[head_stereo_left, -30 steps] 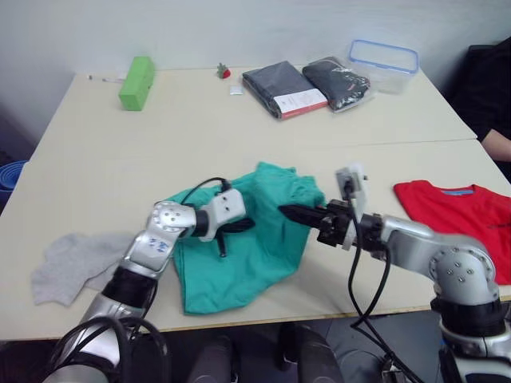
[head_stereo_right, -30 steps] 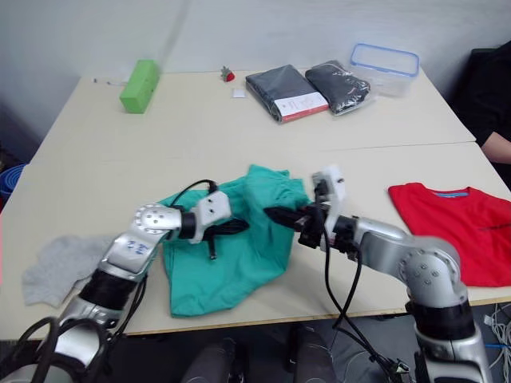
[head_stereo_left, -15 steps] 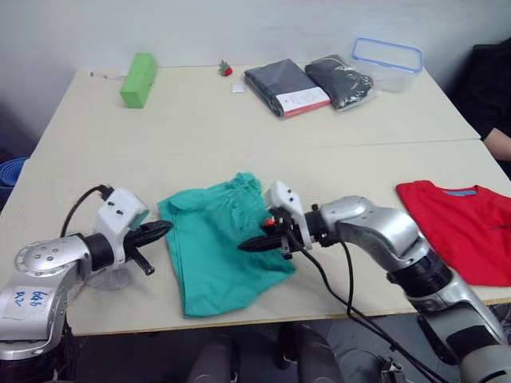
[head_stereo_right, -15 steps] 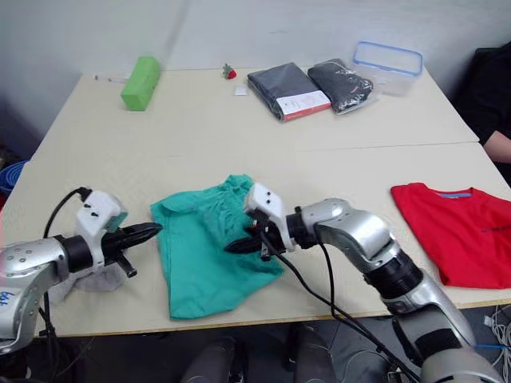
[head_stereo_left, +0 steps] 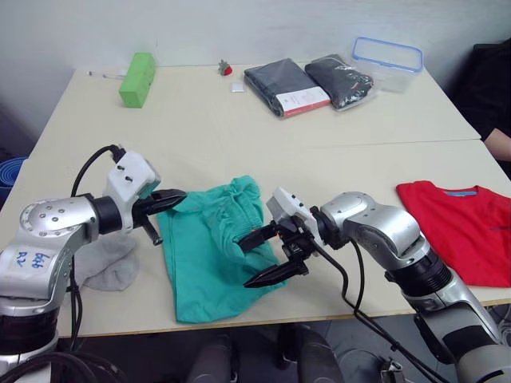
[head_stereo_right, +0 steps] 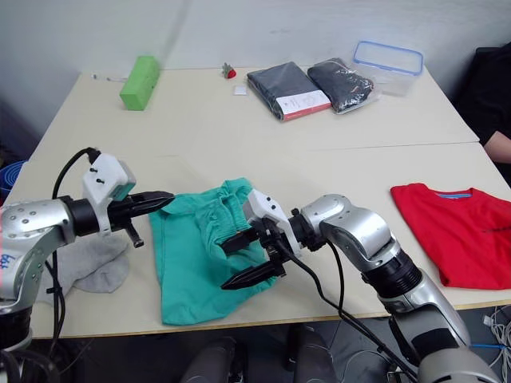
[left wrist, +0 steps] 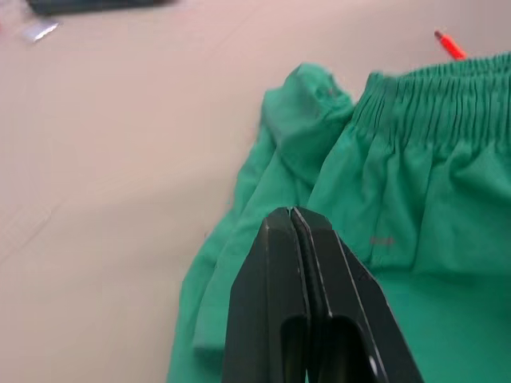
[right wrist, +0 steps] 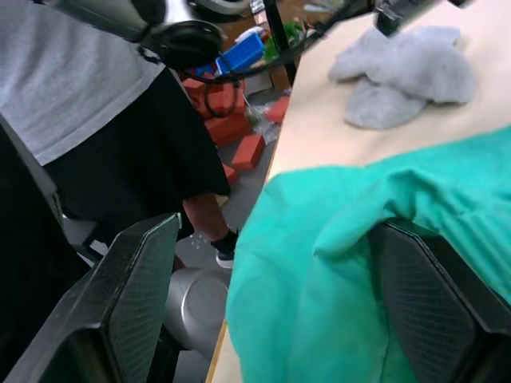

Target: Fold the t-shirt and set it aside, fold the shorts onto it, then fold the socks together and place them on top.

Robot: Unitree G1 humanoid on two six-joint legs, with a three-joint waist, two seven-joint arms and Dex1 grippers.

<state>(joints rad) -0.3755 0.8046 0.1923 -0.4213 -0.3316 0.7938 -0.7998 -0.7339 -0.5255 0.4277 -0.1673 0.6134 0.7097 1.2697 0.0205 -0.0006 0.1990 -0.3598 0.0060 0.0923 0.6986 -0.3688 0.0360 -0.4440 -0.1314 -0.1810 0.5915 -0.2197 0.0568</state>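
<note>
- Risk: my right end effector [head_stereo_left: 267, 255] stands spread wide over the near-right edge of the shorts [head_stereo_left: 209, 247]; if it bites only one layer, the fold could drag crooked or slide toward the worktop [head_stereo_left: 239, 136] edge
- Risk: my left end effector [head_stereo_left: 169, 199] is pressed together and holds nothing, tip at the shorts' far-left corner; a push there could bunch the cloth
- Shorts: teal-green, rumpled, gathered waistband on the far side; front centre of the worktop
- Socks [head_stereo_left: 108, 259]: light grey, loose heap at my left
- T-shirt [head_stereo_left: 463, 227]: bright red, flat at my right, well apart from the shorts
</note>
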